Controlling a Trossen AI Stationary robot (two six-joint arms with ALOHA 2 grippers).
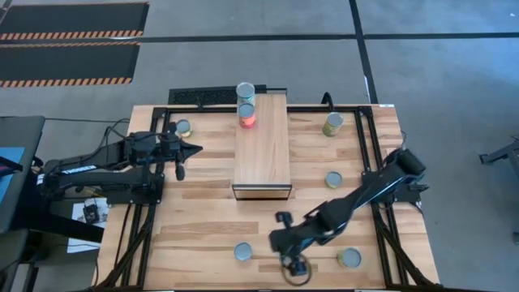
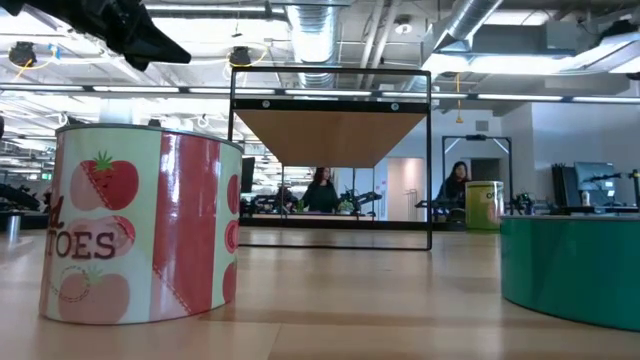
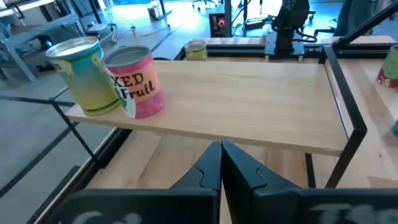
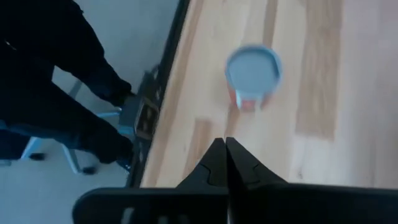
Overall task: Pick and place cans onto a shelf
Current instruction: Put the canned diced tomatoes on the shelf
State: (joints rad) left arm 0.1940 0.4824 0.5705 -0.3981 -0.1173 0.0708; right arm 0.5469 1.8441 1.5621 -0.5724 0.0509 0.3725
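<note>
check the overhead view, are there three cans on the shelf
No: only two cans stand on the shelf, both at its far end, and the rest of its plank top is bare.

high: overhead, straight down | low: tabletop level | both see shelf [image 1: 262, 146]

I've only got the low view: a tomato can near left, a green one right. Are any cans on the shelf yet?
Observer: Yes, two: a mixed-fruit can and a yellow-green can, side by side at one end of the shelf.
Operator: Is the left gripper carrying one?
Observer: No, the left gripper is shut and empty, pointing at the shelf.
Operator: The right?
Observer: The right gripper is shut, empty, near a silver-topped can.
</note>
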